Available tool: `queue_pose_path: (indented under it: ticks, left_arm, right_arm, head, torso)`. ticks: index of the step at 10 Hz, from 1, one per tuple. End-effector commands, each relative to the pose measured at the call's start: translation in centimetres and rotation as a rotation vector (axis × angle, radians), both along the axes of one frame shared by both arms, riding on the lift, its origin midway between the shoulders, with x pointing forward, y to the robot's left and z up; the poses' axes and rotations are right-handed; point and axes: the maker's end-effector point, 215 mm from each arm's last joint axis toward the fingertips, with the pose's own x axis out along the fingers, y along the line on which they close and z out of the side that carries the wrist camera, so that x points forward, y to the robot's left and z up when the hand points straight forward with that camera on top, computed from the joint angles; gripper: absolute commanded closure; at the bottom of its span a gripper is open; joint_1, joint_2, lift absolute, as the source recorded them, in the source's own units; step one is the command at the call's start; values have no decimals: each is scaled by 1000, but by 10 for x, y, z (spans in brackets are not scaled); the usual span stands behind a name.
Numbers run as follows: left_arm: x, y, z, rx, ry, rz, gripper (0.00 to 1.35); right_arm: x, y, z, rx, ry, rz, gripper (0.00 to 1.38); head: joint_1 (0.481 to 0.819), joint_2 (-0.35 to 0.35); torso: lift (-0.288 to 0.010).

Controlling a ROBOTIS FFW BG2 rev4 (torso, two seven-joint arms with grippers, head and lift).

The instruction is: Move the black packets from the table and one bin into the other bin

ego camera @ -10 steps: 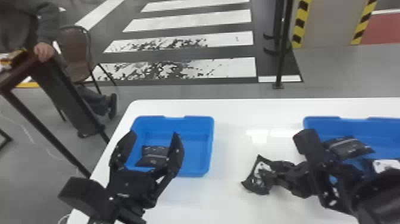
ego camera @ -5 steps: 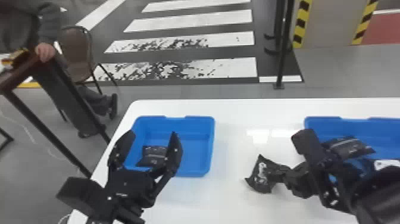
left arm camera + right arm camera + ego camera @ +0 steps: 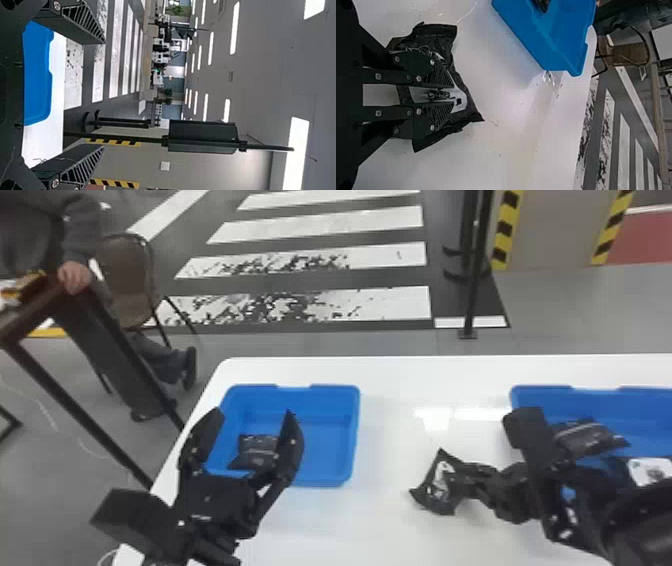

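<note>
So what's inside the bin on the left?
The left bin shows one black packet, toward its left side. The left claw covers part of the bin; what's behind it can't be seen.

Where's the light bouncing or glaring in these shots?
Head view: bright glare on the white table between left bin and right bin; left wrist view: glowing ceiling lights; right wrist view: small glints by a bin corner.

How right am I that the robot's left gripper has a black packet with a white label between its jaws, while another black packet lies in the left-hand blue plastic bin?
Not quite: it is the right gripper that has the white-labelled black packet between its jaws, as the right wrist view shows; the other black packet lies in the left-hand blue bin.
</note>
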Motion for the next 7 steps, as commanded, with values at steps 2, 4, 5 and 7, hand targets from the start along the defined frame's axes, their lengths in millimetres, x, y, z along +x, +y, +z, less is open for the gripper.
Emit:
queue_pose_path:
  ticks: [2,4,5,7]
  left_arm:
    - [0,-2,-1,-2,4,-3,98]
    - [0,-3,-2,0,6,-6,98]
    - [0,-3,-2,0,6,-6,98]
    - [1,-3,-2,0,6,-6,98]
  right_arm:
    - [17,-8,38,40,-76,-32,76]
    - [20,-10,36,34,-73,-34,136]
    - [20,-9,32,27,-68,-25,136]
    - [15,7,25,22,-50,18,137]
  head:
    - [695,205]
    - [695,196]
    - [695,193]
    - [695,197]
  torso:
    - [-110]
    - [-110]
    - [-110]
    - [-110]
